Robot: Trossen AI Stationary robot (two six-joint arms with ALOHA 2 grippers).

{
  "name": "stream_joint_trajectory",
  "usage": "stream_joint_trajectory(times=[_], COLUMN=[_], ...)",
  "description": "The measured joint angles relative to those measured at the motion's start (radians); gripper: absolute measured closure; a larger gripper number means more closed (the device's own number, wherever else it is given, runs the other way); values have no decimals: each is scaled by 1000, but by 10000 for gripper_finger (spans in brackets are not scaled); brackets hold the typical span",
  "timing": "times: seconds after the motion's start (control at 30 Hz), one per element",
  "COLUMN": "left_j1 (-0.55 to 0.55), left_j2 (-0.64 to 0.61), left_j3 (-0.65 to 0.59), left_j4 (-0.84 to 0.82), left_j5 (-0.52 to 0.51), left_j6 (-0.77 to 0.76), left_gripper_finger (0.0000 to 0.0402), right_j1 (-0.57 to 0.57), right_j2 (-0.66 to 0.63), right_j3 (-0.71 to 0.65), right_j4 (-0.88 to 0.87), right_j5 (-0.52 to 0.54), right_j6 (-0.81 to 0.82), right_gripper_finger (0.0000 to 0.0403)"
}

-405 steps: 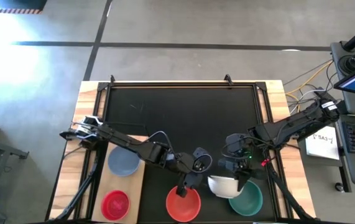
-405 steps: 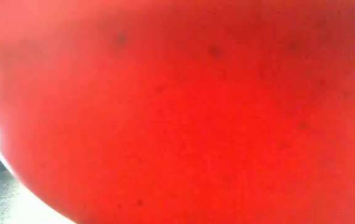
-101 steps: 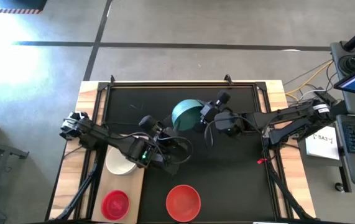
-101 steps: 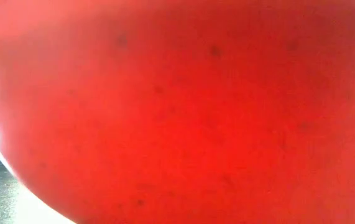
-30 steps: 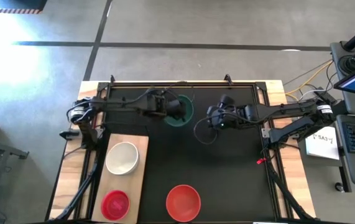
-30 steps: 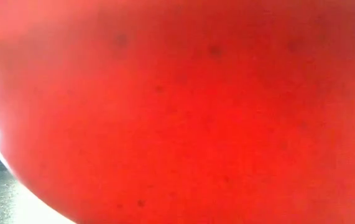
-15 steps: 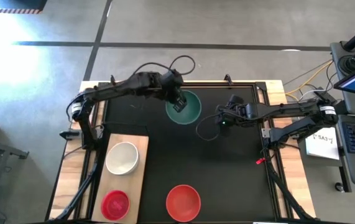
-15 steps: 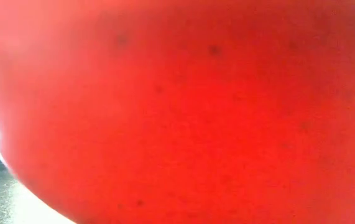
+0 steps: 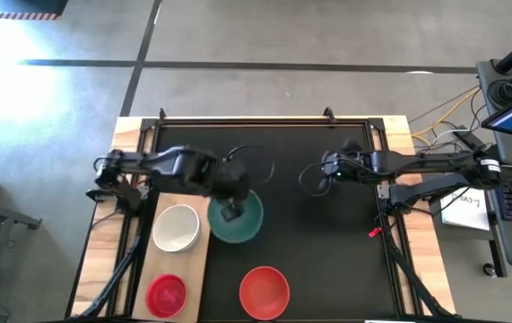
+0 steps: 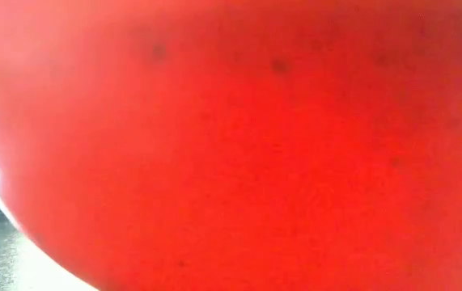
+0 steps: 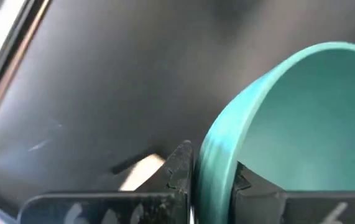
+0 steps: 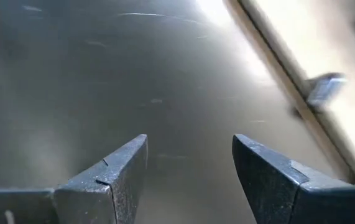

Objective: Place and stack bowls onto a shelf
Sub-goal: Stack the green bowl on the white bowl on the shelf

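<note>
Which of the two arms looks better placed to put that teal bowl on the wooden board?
The left. Its gripper already pinches the teal bowl by its rim, right beside the shelf. The right gripper is open and empty, far across the table.

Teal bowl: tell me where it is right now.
In the high view the teal bowl is left of the table's centre, pinched by its rim in the left claw, just right of the white bowl on the shelf.

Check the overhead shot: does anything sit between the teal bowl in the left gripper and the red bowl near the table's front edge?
No. In the high view only bare black tabletop separates the teal bowl, held by the left gripper, from the red bowl.
</note>
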Motion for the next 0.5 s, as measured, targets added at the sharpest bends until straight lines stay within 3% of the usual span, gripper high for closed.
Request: stream_joint_trajectory(times=[0.1, 0.17, 0.33, 0.5], left_j1=[-64, -95, -148, -199], left_j2=[-61, -102, -273, -424], left_j3=[-54, -86, -300, -551], left_j4=[52, 12, 42, 47], left_j5=[24, -7, -59, -41], left_j6=[-80, -214, -484, -736], left_gripper_finger=[389, 389, 389, 389], right_j1=[5, 9, 39, 78], right_j2=[-27, -42, -48, -28], right_j3=[-27, -39, -52, -53], right_j4=[69, 123, 251, 308], right_j5=[-132, -226, -439, -522], right_j6=[-8, -14, -26, -1], right_gripper_finger=[179, 179, 179, 179])
